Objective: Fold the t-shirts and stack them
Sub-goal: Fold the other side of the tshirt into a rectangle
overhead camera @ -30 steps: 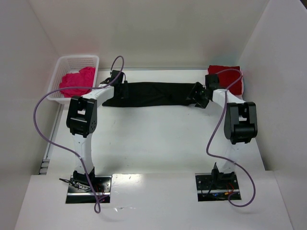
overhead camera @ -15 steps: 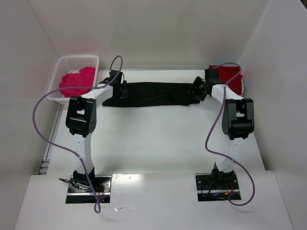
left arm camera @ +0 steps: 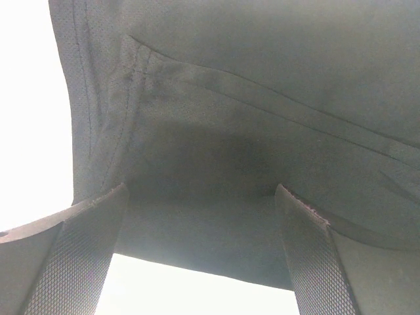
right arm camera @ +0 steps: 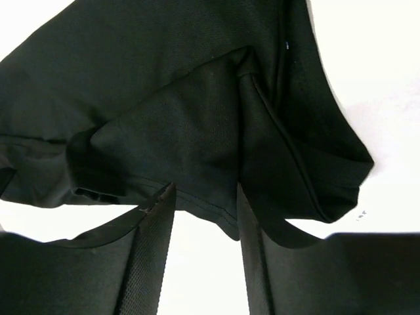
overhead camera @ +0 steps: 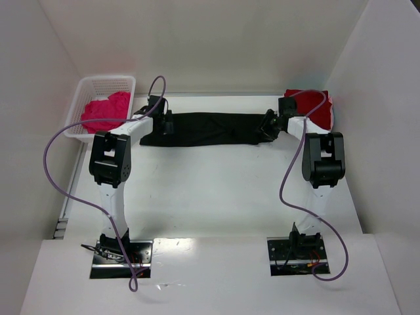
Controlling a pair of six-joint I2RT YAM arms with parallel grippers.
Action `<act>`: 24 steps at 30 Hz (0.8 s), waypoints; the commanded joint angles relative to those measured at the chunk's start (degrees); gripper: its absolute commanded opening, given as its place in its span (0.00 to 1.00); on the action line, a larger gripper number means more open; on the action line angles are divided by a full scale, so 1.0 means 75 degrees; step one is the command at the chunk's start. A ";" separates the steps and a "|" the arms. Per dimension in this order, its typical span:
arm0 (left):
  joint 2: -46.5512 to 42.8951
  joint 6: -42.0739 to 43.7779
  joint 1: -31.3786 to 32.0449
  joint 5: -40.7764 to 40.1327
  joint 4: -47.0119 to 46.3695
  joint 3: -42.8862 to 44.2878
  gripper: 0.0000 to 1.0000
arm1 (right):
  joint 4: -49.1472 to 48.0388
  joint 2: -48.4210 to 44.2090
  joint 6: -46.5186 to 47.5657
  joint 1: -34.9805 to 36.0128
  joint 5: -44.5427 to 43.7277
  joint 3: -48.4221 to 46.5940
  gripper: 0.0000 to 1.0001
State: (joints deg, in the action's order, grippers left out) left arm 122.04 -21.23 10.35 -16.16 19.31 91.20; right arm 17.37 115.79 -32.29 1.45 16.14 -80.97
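Observation:
The black t-shirt lies folded into a long strip across the back of the table. My left gripper is at its left end. In the left wrist view the left gripper is wide open with the shirt's edge between the fingers. My right gripper is at the strip's right end. In the right wrist view the right gripper is open with the black hem between its fingertips. The dark red t-shirt lies folded at the back right. The magenta-pink t-shirt lies bunched in the basket.
The white mesh basket stands at the back left corner. White walls close in the table at the back and both sides. Purple cables loop from both arms. Bare white table lies between the shirt and the arm bases.
My right arm has moved only a little, keeping its gripper at the black shirt's right end. The left arm and the shirts have not moved.

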 commanded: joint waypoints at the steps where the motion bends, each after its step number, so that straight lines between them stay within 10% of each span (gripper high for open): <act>1: 0.0029 0.0007 -0.0044 0.0069 -0.0114 0.0110 1.00 | -0.0300 0.0276 -0.0077 0.0110 0.0238 -0.0113 0.47; 15: 0.0029 0.0007 -0.0114 0.0210 -0.0184 0.0110 1.00 | -0.0206 0.0441 -0.0007 0.0111 0.0238 -0.0535 0.08; 24: 0.0099 0.0007 -0.0114 0.0292 -0.0184 0.0110 1.00 | -0.0066 0.0569 -0.0334 0.0111 0.0332 -0.1916 0.05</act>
State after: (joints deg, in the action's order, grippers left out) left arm 122.06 -21.23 9.87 -14.70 19.25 91.20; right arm 17.45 119.46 -33.61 1.74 17.56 -90.02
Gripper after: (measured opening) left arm 0.998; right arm 0.055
